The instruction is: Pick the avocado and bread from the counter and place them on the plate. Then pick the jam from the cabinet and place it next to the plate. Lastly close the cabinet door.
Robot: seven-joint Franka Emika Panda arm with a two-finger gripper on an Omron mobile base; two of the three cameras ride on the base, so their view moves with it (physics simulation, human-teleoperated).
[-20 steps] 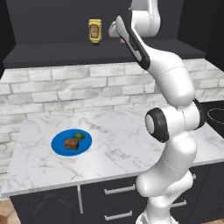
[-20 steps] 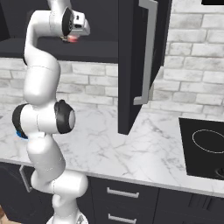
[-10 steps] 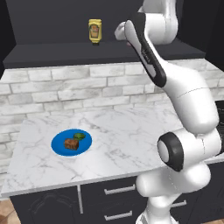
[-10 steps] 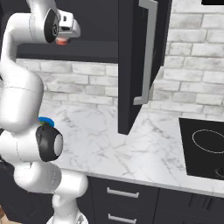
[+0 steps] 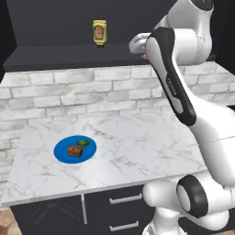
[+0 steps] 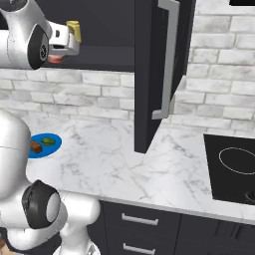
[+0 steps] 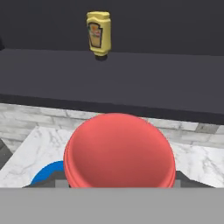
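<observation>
My gripper (image 5: 139, 46) (image 6: 63, 46) hangs in front of the open cabinet (image 5: 55, 57), at shelf height, shut on the jam (image 7: 119, 151). The jar's red lid fills the lower hand view and hides the fingertips; a bit of red (image 6: 56, 59) peeks below the hand. On the counter (image 5: 137, 137), the blue plate (image 5: 61, 148) (image 6: 54, 146) holds the avocado (image 5: 83, 142) (image 6: 48, 141) and the bread (image 5: 75, 151) (image 6: 35, 146). The cabinet door (image 6: 147, 74) stands open, its metal bar handle (image 6: 167, 60) facing outward.
A yellow bottle (image 5: 99, 32) (image 7: 99, 33) stands on the cabinet shelf (image 7: 131, 78). A black cooktop (image 6: 234, 169) sits at the counter's right end. White brick wall runs behind the counter; dark drawers lie below its front edge.
The hand with the jam has drawn back from the shelf and dropped a little, while the arm's elbow has swung to the right. Plate, food and door have not moved.
</observation>
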